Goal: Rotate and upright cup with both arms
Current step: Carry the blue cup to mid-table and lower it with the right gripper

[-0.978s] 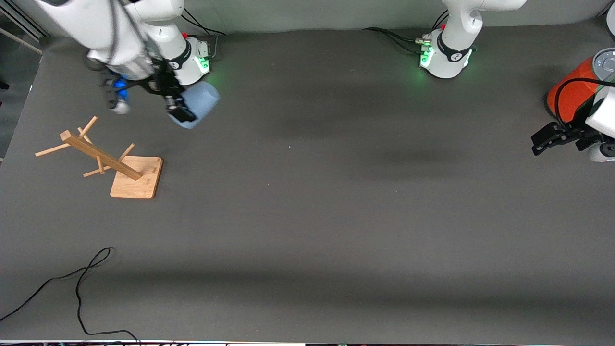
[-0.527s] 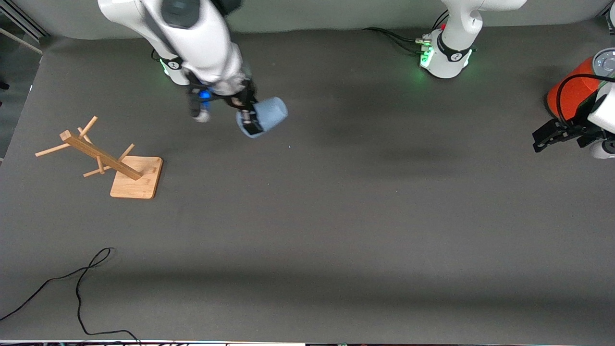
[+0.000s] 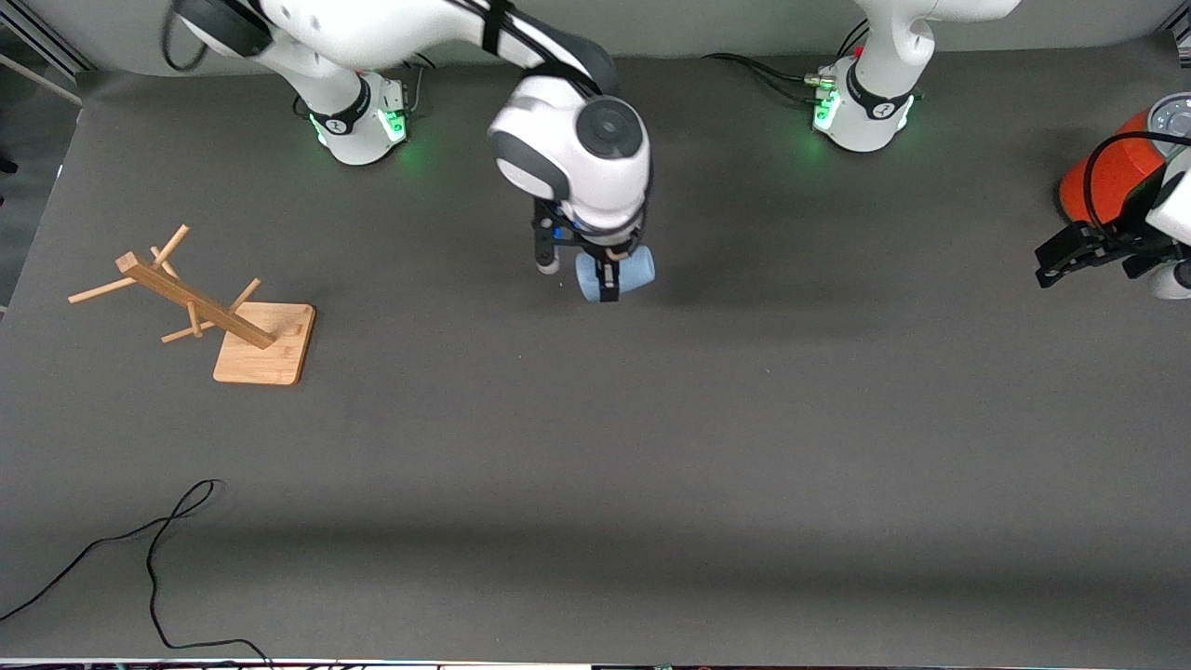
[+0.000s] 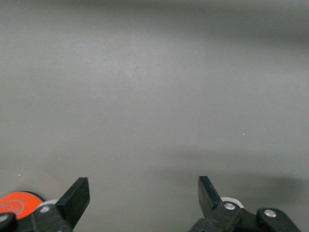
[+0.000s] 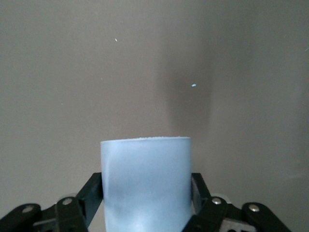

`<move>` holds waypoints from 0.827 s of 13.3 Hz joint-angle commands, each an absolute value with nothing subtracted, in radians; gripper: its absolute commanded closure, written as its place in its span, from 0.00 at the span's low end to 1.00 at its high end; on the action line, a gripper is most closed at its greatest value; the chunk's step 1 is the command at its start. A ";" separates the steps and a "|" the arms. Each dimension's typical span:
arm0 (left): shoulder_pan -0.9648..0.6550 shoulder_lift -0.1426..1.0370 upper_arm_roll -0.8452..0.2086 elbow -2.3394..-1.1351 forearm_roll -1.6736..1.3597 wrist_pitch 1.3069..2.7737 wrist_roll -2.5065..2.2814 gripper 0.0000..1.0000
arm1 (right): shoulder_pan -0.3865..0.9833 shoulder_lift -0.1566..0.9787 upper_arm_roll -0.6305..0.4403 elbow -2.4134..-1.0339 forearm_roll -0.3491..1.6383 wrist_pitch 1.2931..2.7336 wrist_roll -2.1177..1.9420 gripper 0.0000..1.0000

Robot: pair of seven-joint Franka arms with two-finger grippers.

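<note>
The right gripper [image 3: 607,275] pinches the light-blue cup [image 3: 622,272] above mid-table; the left gripper [image 4: 143,195] waits spread beside an orange-red cylinder [image 3: 1109,177].

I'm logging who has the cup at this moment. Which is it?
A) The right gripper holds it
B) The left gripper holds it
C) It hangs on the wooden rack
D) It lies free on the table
A: the right gripper is shut on the cup over mid-table, while the left gripper waits open beside the orange-red cylinder.
</note>
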State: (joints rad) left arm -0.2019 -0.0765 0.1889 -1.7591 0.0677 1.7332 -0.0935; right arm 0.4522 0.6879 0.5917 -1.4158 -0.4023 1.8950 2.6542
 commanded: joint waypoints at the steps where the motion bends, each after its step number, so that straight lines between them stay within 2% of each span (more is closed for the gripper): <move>1: -0.201 -0.055 0.190 -1.735 0.054 1.704 -0.077 0.00 | 0.534 0.842 0.586 -1.306 -0.529 1.913 2.791 0.53; 3: -0.195 -0.051 0.195 -1.735 0.008 1.703 -0.060 0.00 | 0.581 0.911 0.560 -1.266 -0.551 1.937 2.827 0.53; 6: -0.195 -0.049 0.195 -1.733 0.003 1.703 -0.051 0.00 | 0.676 0.963 0.447 -1.221 -0.546 1.973 2.839 0.53; 8: -0.196 -0.043 0.195 -1.733 0.003 1.703 -0.046 0.00 | 0.680 0.989 0.443 -1.220 -0.549 1.989 2.849 0.52; 9: -0.196 -0.041 0.195 -1.730 0.003 1.703 -0.046 0.00 | 0.678 1.000 0.442 -1.220 -0.551 1.991 2.849 0.46; 10: -0.196 -0.040 0.195 -1.726 0.003 1.703 -0.045 0.00 | 0.678 1.002 0.442 -1.220 -0.549 1.991 2.849 0.27; 11: -0.196 -0.040 0.195 -1.726 0.003 1.703 -0.044 0.00 | 0.678 1.002 0.442 -1.220 -0.549 1.991 2.849 0.01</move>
